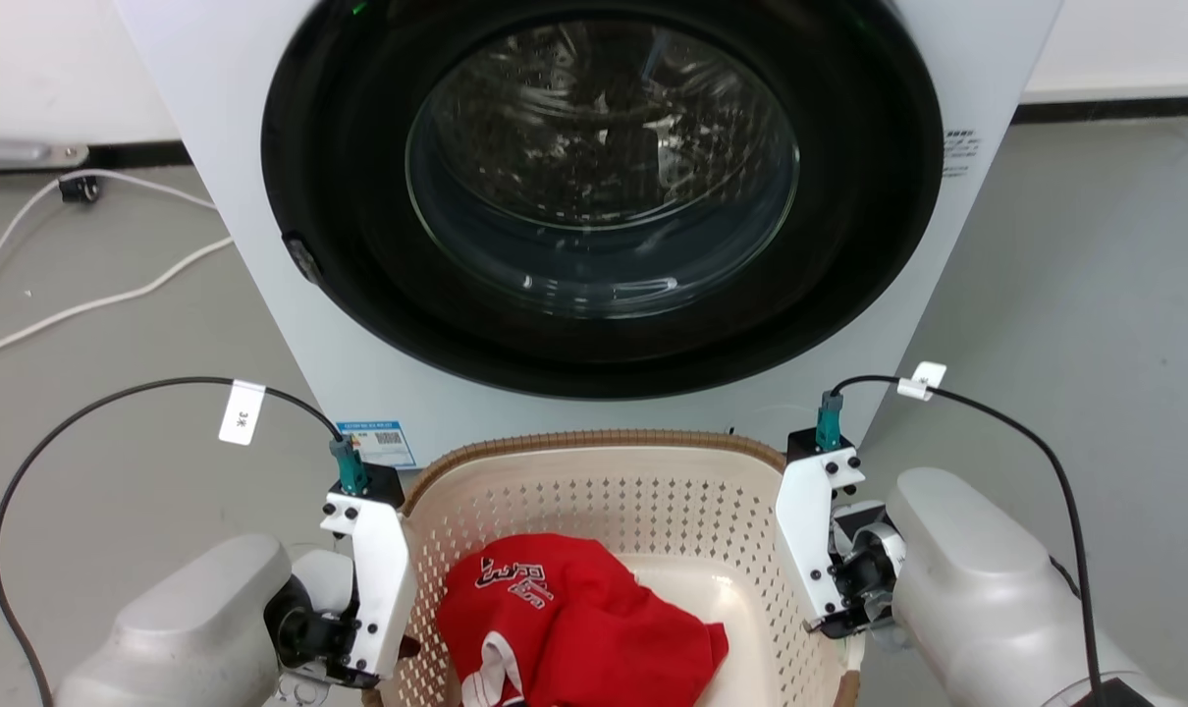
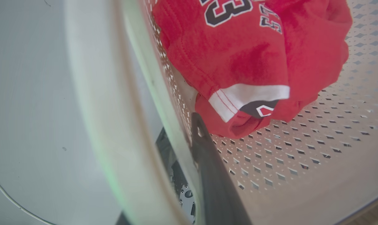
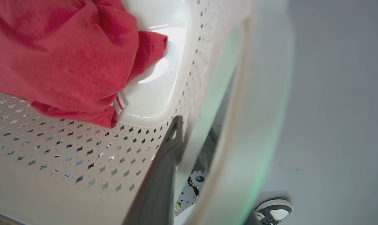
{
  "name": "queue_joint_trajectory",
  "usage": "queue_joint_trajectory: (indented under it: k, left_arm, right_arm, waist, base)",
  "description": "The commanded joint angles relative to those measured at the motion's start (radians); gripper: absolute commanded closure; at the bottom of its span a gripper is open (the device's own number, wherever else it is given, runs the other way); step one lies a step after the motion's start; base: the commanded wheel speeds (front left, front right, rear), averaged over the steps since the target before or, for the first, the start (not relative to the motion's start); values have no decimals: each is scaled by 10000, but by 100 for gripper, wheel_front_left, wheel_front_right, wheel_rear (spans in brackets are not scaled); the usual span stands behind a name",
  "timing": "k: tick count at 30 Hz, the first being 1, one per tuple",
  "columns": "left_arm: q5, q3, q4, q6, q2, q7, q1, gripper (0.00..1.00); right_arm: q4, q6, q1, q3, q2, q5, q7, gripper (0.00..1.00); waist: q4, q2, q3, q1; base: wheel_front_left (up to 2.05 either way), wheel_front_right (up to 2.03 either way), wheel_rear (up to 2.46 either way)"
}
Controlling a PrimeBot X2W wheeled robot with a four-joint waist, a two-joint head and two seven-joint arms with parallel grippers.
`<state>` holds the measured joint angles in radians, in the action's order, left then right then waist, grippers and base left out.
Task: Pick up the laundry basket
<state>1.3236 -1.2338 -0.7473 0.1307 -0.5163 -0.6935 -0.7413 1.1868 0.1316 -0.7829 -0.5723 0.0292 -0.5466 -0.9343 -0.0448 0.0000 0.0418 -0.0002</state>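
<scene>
Nearest the lens, one dark finger (image 2: 207,162) of the left gripper (image 2: 180,129), flat against the inside of the laundry basket (image 1: 594,491) wall, its partner dark on the outer side. Clamped, by the look of it, on the basket's left wall. Likewise the right gripper (image 3: 193,128), clenched on the right wall, with one finger (image 3: 164,168) inside and the other on the outer side.

Behind, and largest, a white washing machine (image 1: 260,295) with a round dark door and a glass window (image 1: 604,167). Grey floor (image 1: 1095,295) on either side. Directly in front of the machine and below its door, the cream basket with perforated walls and a brown woven-look rim (image 1: 594,437), held between two pale forearms. Resting on the floor or clear of it: impossible to tell. Inside, heaped toward the left wall, a crumpled red jersey (image 1: 574,628) with dark lettering and white trim.

Smaller still: a black cable (image 1: 93,412) arching to the left wrist, with a white tag (image 1: 242,412). A white cord (image 1: 93,304) loose on the floor. A blue-and-white sticker (image 1: 383,442) low on the machine front. At the bottom of the right wrist view, a grey-and-white shoe (image 3: 275,211).
</scene>
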Motion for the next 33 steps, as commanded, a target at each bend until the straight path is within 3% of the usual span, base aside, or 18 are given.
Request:
queue_joint_trajectory:
  k: [1,33]
  left_arm:
    - [-48,-91,-191,-20,-435,-177,198,100]
    - [226,-306,-344,-20,-120,-455,201,100]
  right_arm:
    - [138,-17,128,-60,385,23,-68,100]
    - [438,-17,-172,-625,383,-534,64,100]
  waist:
    - [-45,0,-222,2]
    - [64,0,-539,2]
  base:
    - [0,0,0]
    - [0,0,0]
